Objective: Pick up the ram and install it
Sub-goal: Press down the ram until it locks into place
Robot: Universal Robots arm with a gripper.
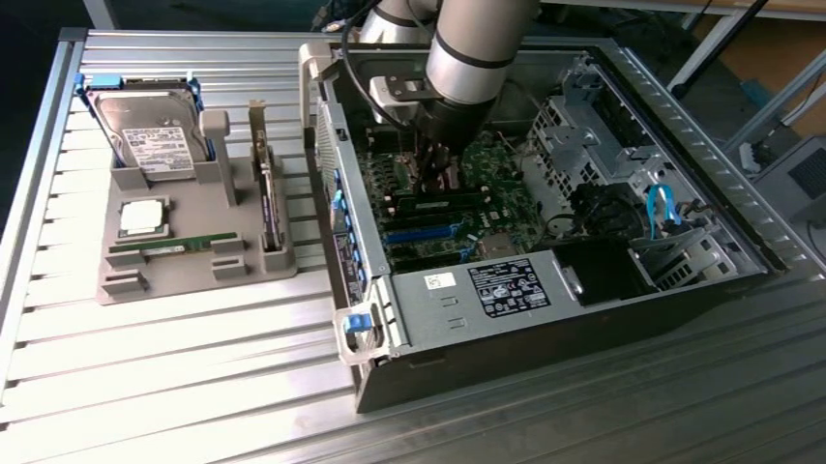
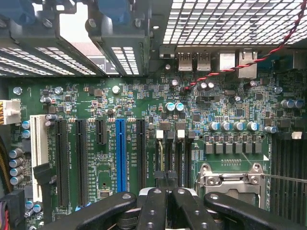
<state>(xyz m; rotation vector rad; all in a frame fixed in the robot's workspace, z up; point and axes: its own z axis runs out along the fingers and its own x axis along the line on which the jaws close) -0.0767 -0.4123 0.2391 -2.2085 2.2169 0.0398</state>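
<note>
The gripper [image 1: 432, 186] is sunk deep in the open computer case [image 1: 387, 319], hanging close over the motherboard [image 1: 497, 159], with the arm coming down between the case's rear wall and the metal drive cage [image 1: 581, 130]. There is little free room on either flank. In the wrist view the gripper [image 2: 168, 186] sits directly over the narrow dark memory slots [image 2: 173, 155], which lie between the row of long expansion slots, one of them blue [image 2: 120, 153], and the metal-framed processor socket [image 2: 230, 181]. The gripper is closed and holding nothing. A green ram [image 1: 174, 245] stands on its long edge in a groove of the grey parts tray [image 1: 193, 282], well apart from the case toward the exterior view's left. It has open slatted table [image 1: 155, 387] in front of it and nothing above it. On the same tray a square silver processor chip [image 1: 142, 217] rests just behind the ram, a hard drive [image 1: 155, 135] leans in its cradle farther back, and a dark expansion card [image 1: 267, 203] stands on edge along the tray's side nearest the case. The labelled power supply [image 1: 510, 285] closes off the case's near edge.
</note>
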